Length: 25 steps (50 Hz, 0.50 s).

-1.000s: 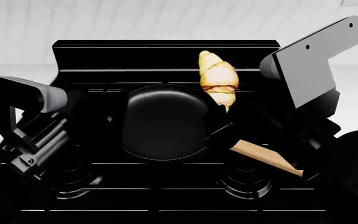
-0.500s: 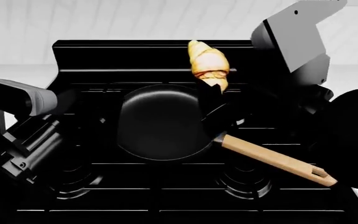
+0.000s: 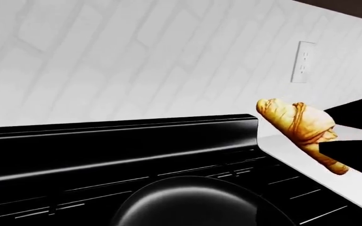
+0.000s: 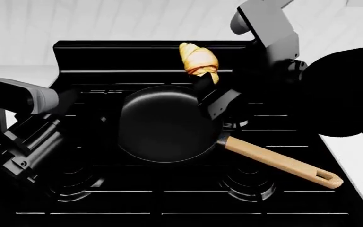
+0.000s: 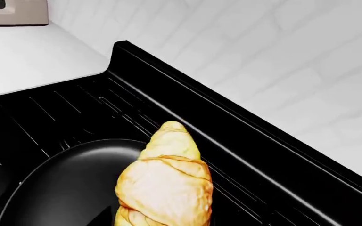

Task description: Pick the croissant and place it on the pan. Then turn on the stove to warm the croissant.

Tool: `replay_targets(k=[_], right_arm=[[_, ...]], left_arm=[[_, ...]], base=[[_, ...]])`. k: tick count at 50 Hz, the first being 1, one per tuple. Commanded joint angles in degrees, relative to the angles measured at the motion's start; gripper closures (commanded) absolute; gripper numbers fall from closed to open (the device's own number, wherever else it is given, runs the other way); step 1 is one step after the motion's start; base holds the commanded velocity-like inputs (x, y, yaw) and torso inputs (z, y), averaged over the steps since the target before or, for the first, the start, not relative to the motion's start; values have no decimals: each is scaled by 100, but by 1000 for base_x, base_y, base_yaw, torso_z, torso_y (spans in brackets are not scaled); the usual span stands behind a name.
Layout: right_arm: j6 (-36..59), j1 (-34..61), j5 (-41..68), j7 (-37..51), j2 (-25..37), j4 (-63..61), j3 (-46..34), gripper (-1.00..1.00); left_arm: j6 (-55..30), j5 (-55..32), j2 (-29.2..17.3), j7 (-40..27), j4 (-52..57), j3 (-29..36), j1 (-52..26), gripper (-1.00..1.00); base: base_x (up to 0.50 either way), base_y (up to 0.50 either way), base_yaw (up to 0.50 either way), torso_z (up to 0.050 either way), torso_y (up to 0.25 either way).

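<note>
R fingers (image 4: pixel 208 89) clamp the croissant (image 4: pixel 198 60) by its near end, above the pan's (image 4: pixel 162 124) far-right rim on the stove (image 4: pixel 168 198). L gripper (image 4: pixel 27 151) low at left; opening can't be told. No readable writing. Croissant has shifted left since before.

We see the croissant (image 4: pixel 199 61) in our right end effector (image 4: pixel 208 90), above the far right rim of the pan (image 4: pixel 162 124) on the stove (image 4: pixel 168 194).
</note>
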Motion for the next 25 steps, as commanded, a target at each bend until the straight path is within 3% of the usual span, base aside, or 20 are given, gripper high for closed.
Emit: replay_targets(k=[1, 25], right_arm=[[-57, 144, -748, -785, -328, 592, -325, 100], [-573, 49, -1681, -1796, -908, 1663, -951, 100]], left_arm=[[16, 35, -15, 11, -37, 52, -33, -100], [11, 108, -42, 30, -151, 208, -163, -100]], base=[[0, 0, 0, 0, 0], [0, 0, 0, 0, 0]])
